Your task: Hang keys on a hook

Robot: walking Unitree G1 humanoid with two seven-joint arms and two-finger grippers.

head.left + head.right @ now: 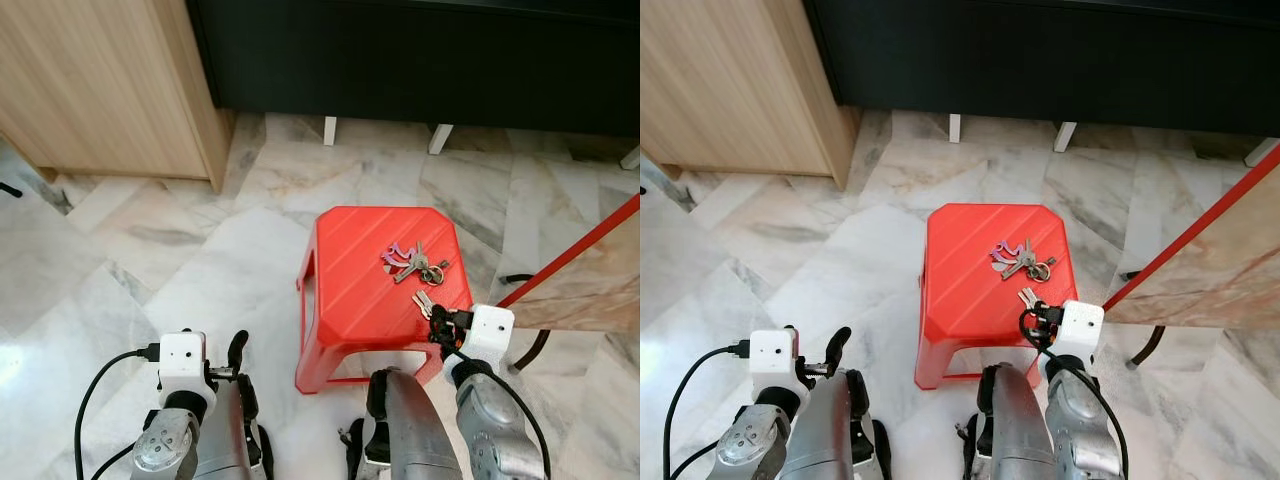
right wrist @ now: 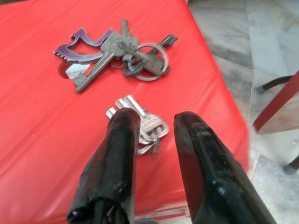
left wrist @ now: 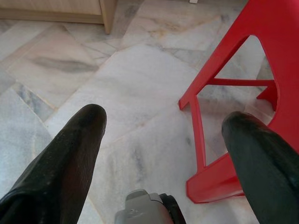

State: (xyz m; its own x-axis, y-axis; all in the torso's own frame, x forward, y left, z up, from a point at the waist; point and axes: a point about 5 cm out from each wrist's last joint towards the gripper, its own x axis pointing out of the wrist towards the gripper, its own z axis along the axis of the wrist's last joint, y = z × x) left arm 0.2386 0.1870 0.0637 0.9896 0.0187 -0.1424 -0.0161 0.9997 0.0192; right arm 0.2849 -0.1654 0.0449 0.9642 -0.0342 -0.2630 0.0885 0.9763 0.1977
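Red plastic stool (image 1: 360,290) on a marble floor (image 1: 150,270), bearing two key sets: a large ringed bunch (image 2: 117,53) mid-seat and a small silver set (image 2: 145,128) nearer the edge. The right gripper (image 2: 152,133), fingers narrowly parted, straddles the small set, apparently for pickup. The left gripper (image 3: 163,135) hangs idle, spread wide.

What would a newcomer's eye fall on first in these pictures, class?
The bright red stool on the pale marble floor stands out. Two bunches of keys lie on it: a larger bunch and a small bunch, with the right gripper open just over the small one.
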